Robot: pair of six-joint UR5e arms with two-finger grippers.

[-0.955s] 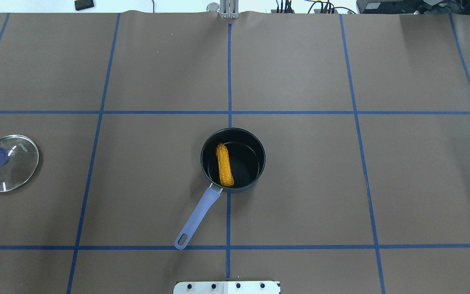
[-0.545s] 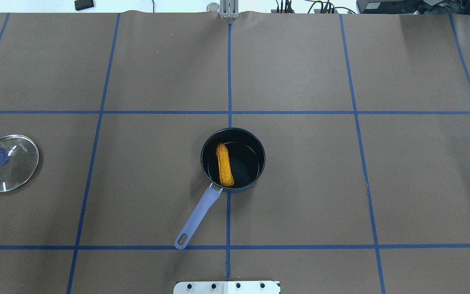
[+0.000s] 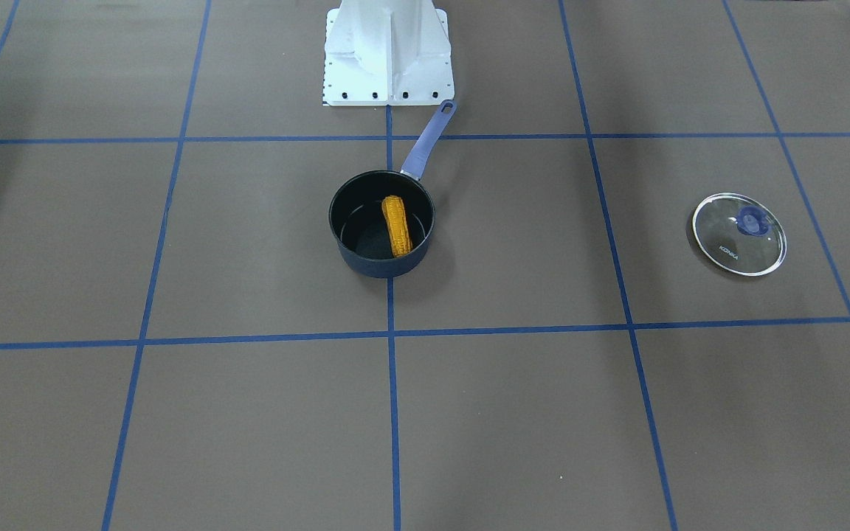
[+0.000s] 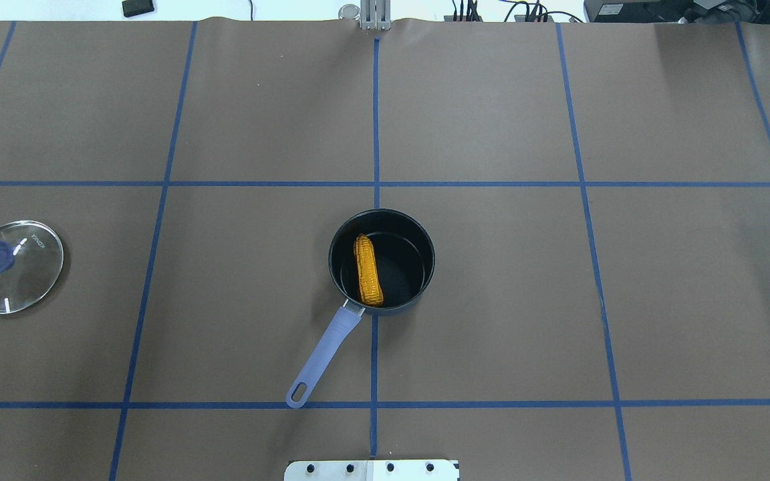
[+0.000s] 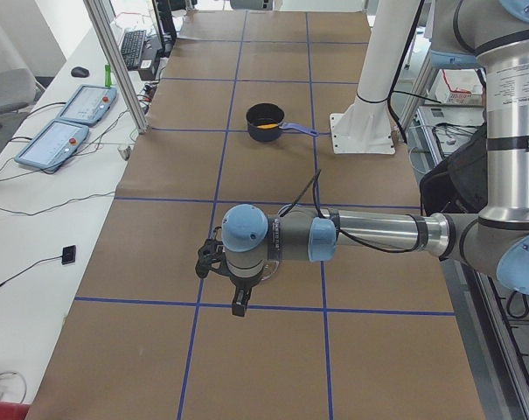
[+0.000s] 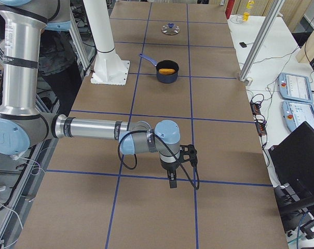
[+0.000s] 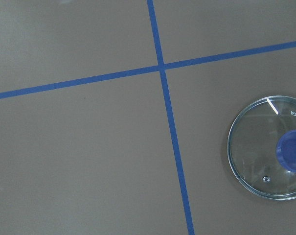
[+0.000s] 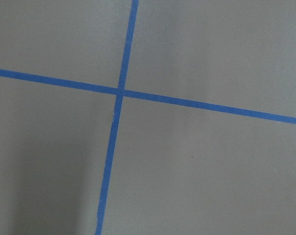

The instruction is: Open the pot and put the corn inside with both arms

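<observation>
At the far left of the overhead view, the glass lid [image 4: 13, 267] lies flat on the brown mat [image 4: 559, 300], blue knob up and well apart from the pot. The left wrist-mounted camera looks straight down on it at the edge of its picture, just beside a crossing of blue tape lines [image 4: 376, 120].

The left arm [image 5: 369, 234] reaches out level above that end of the table. The left gripper [image 5: 239, 304] points down at the mat with nothing seen in it. It shows only from the side, so how far its fingers stand apart cannot be told.

At the centre stands the pot [image 4: 405, 270], upright and uncovered, on the middle tape line. The corn [image 4: 368, 270] lies inside it along the left half of the black interior, its narrow end away from the robot and its blunt end against the wall by the handle [image 4: 327, 351]. The handle runs back toward the white base plate [image 4: 371, 469] and a little to the robot's left, its loop end at the nearest cross line.

To the right, the right arm [image 6: 89, 128] stretches out level over bare mat. The right gripper [image 6: 172, 181] points downward with nothing visibly held, and its opening likewise cannot be judged. Its wrist camera shows only mat and a tape crossing.
</observation>
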